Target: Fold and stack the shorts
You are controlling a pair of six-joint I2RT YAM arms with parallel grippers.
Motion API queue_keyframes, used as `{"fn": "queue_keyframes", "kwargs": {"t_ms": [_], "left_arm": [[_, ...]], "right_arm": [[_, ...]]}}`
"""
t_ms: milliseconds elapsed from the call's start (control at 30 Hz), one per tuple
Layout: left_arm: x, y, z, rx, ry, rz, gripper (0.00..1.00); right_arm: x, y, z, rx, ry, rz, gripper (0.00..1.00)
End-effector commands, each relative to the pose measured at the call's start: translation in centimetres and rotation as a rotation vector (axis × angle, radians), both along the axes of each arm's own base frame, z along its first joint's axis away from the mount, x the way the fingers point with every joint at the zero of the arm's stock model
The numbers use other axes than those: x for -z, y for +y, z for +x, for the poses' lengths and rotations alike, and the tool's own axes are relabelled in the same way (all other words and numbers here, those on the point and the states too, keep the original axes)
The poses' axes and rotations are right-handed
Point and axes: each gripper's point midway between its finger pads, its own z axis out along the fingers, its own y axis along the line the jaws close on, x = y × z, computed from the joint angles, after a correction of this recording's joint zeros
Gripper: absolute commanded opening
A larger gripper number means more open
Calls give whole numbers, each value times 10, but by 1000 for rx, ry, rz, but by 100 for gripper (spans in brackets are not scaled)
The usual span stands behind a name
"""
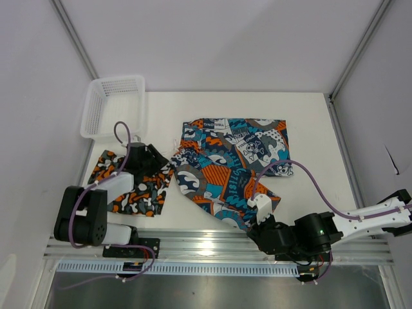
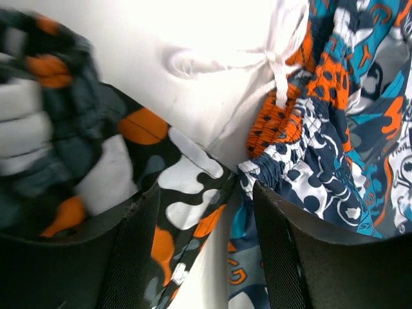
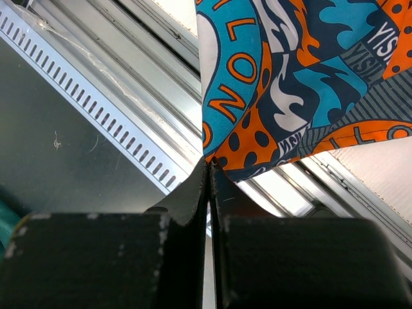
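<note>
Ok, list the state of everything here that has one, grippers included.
camouflage shorts: folded, lying mostly flat, only partly in view.
graphic shorts: spread mostly flat, unfolded, near corner pinched.
basket: upright, nothing seen inside.
left gripper: open, edge of the camouflage shorts between its fingers.
right gripper: shut on a corner of the graphic shorts.

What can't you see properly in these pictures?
- Top view: the left arm covers the middle of the camouflage shorts.
- Left wrist view: those shorts are blurred at the left edge.
- Right wrist view: the teal shorts run off the top and right edges.
</note>
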Motion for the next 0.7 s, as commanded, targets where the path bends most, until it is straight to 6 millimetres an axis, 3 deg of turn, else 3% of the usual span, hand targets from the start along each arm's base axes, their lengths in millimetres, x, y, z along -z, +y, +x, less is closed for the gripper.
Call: {"fn": "queue_keyframes", "kwargs": {"t_ms": [0,33,133,233,433,667], "left_arm": [[-21,32,3,-60,-44,148,63],[-34,36,8,-70,-63,170,63],[-41,51,6,-103,-59,212,64],[-48,51,6,-91,-83,171,64],[-70,2,6,52,-156,-65,66],[-67,-23,12,75,-125,-160,66]], "right_arm": [[-6,5,3,28,-2,42,0],[-7,6,3,28,-1,47,0],[-6,6,3,26,-3,53,0],[-9,8,3,23,-6,61,0],[-9,8,4,26,-10,57,0],[-11,10,4,26,-11,64,0]]}}
